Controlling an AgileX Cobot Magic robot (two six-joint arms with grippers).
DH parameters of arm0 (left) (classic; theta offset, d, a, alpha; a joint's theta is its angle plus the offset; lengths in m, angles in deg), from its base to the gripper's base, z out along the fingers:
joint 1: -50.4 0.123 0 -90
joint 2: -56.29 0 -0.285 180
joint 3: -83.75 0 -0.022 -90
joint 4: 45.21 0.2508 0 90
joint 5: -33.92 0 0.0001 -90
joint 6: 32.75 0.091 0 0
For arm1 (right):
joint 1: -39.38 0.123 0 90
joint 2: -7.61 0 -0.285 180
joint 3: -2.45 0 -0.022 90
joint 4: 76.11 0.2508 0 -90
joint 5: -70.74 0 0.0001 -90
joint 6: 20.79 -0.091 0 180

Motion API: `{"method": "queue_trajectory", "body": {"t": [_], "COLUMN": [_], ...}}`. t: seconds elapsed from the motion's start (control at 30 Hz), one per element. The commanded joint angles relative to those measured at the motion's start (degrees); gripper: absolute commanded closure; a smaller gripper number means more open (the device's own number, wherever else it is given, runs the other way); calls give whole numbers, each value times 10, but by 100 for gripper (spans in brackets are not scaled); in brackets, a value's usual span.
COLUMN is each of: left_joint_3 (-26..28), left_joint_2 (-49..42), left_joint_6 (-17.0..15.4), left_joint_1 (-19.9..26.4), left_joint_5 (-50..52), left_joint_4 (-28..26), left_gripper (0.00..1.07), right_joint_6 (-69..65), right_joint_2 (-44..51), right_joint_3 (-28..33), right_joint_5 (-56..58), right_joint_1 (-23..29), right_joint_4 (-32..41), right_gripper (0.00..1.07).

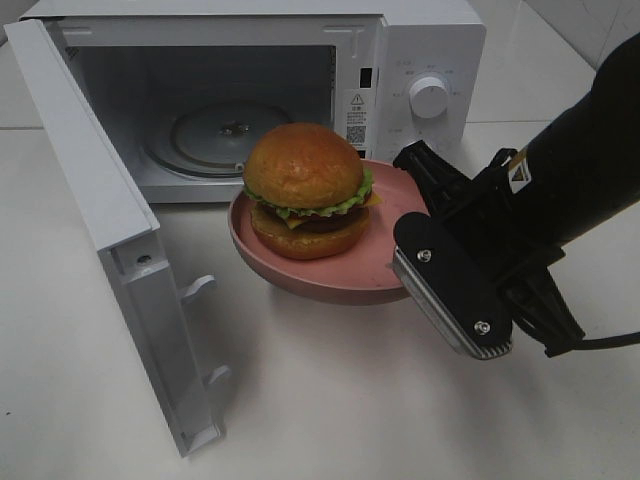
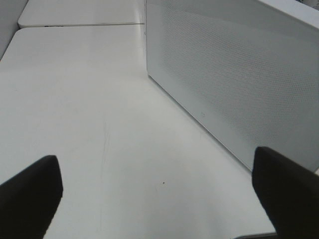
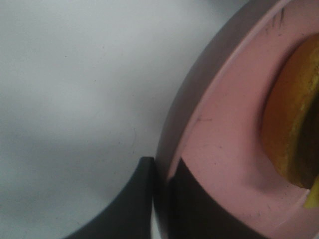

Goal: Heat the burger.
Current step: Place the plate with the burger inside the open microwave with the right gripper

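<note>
Slanted right pincer nipping plate, burger aboard

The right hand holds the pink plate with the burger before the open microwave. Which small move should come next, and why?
Probably carry the round pink plate forward into the white microwave, toward its round glass turntable. The right hand is shut on the plate's rim, the golden-brown burger sits on it, the white door stands wide open, and the turntable is bare.
</note>
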Motion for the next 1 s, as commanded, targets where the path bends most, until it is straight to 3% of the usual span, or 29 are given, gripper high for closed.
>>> {"method": "queue_trajectory", "body": {"t": [0.03,0.53,1.0], "left_joint_3": [-2,-2,-2], "left_joint_2": [-13,-13,-13], "left_joint_6": [0,1,1], "left_joint_1": [1,1,1], "left_joint_5": [7,7,7], "left_joint_4": [-3,-3,-3], "left_gripper": [9,9,9], "right_joint_6": [28,22,-1], "right_joint_2": [7,-32,-129], "right_joint_3": [-9,-28,-123], "right_joint_5": [-38,-93,-96], "right_joint_1": [-5,11,29], "right_joint_4": [15,14,-6], "right_gripper": [107,107,107]}}
